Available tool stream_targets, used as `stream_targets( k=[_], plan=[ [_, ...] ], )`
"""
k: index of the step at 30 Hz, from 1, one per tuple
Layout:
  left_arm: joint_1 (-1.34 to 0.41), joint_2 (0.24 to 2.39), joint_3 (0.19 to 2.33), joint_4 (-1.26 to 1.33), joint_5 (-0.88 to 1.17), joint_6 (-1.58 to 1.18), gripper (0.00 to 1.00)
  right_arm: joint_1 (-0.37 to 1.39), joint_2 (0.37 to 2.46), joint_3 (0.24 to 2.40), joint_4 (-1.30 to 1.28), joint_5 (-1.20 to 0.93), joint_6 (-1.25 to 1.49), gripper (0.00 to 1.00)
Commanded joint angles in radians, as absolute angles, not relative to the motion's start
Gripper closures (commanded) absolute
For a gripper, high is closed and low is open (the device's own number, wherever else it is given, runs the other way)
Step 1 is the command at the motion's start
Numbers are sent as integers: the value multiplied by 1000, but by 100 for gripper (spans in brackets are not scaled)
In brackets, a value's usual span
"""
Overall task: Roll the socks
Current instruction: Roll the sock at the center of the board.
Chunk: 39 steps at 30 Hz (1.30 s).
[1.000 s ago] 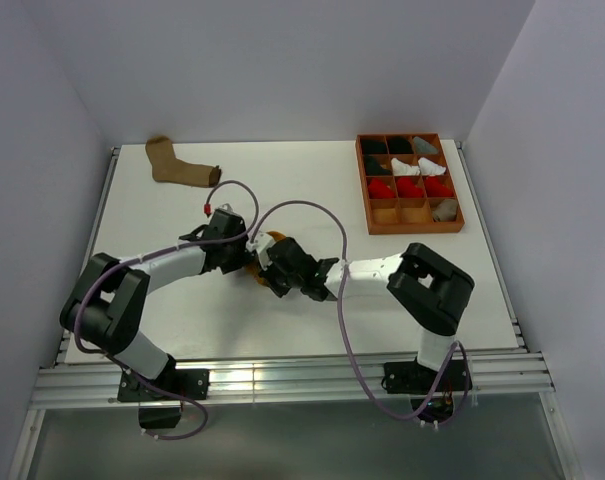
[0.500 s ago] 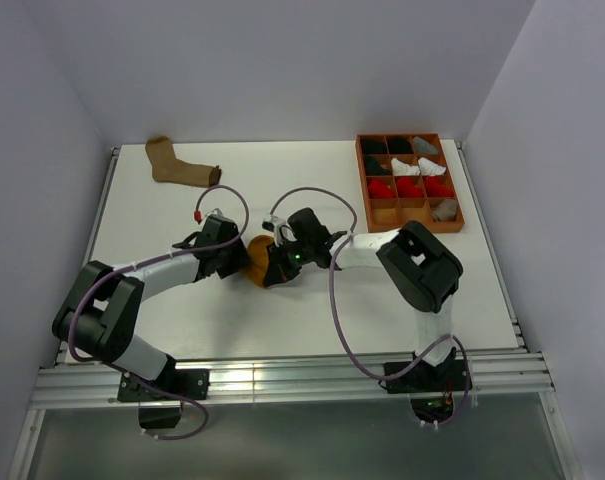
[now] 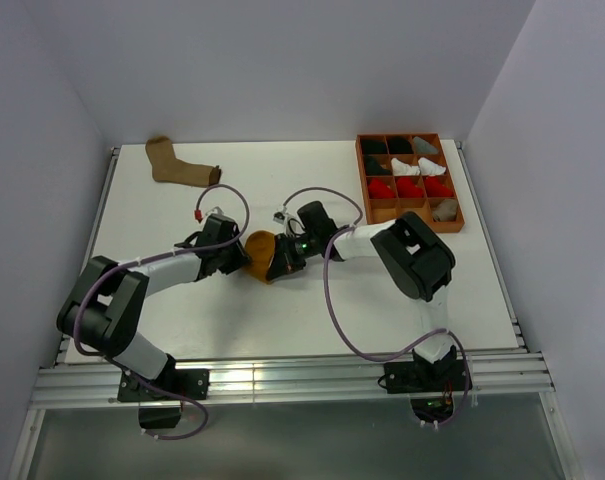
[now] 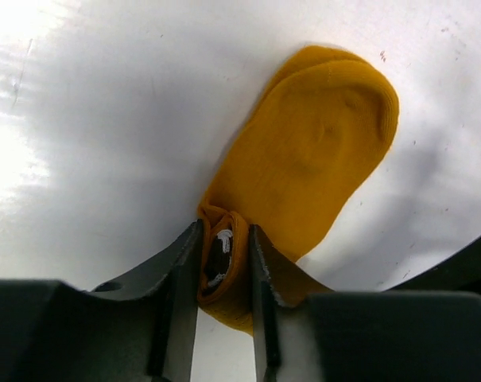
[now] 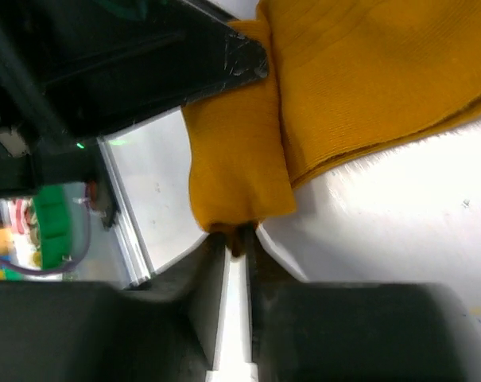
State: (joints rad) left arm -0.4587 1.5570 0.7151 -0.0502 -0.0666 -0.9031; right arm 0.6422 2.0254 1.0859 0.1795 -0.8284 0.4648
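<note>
Mustard sock (image 4: 312, 159) lies mid-worktop (image 3: 182, 215), between the two arms, with both pincers on it. Left pincer (image 4: 224, 255) is narrow and clamped on the folded cuff end; a dark-white stripe shows inside the fold. Right pincer (image 5: 236, 237) is nearly closed, pinching a thin flap of the same sock at its edge. In the left wrist view the long axis runs from the cuff in the jaws out to the rounded toe, which points away from the left pincer, slanting up and right, with the foot flat on the worktop. From the top the sock is only a bunched lump, so its heading on the worktop is hard to read. Risks, as I judge them: the right pincer's bite is shallow, so the flap could slip out if it pulls or turns and the fold would fall open. The two pincers grip one sock close together, so opposite pulls would stretch it or yank the cuff from the left jaws. The fingers are near enough to knock each other. The cables loop over the arms, clear of the sock. The tan sock (image 3: 180, 168) sits at the far left, well apart and unrolled.
</note>
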Motion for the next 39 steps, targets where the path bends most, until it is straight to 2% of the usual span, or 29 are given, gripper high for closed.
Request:
stream_targets(
  k=[1, 4, 10, 16, 23, 30, 32, 35, 36, 38, 39],
  plan=[
    [-456, 1626, 709, -132, -64, -868, 70, 644, 1930, 1057, 229, -781, 402, 74],
    [-451, 1649, 718, -132, -52, -855, 76, 664, 1858, 1019, 213, -668, 316, 56],
    [-448, 1690, 741, -130, -20, -833, 82, 724, 1724, 928, 287, -454, 220, 35],
    [-448, 1715, 753, -109, 25, -801, 84, 856, 1680, 940, 267, -116, 97, 33],
    [-449, 1749, 775, -84, 78, -752, 84, 899, 1750, 962, 270, 34, 35, 33],
    [-460, 1792, 818, -83, 121, -718, 85, 910, 1805, 992, 252, 9, 25, 40],
    [-462, 1798, 822, -78, 129, -715, 85, 913, 1818, 989, 256, 5, 25, 44],
    [-465, 1807, 830, -72, 136, -704, 84, 910, 1839, 999, 246, -21, 29, 60],
    [-465, 1807, 827, -72, 140, -700, 84, 910, 1845, 1006, 241, -28, 32, 73],
    [-466, 1799, 824, -60, 141, -686, 81, 904, 1856, 1012, 235, -67, 37, 85],
    [-466, 1787, 816, -54, 143, -680, 79, 891, 1859, 1019, 227, -92, 47, 95]
  ],
)
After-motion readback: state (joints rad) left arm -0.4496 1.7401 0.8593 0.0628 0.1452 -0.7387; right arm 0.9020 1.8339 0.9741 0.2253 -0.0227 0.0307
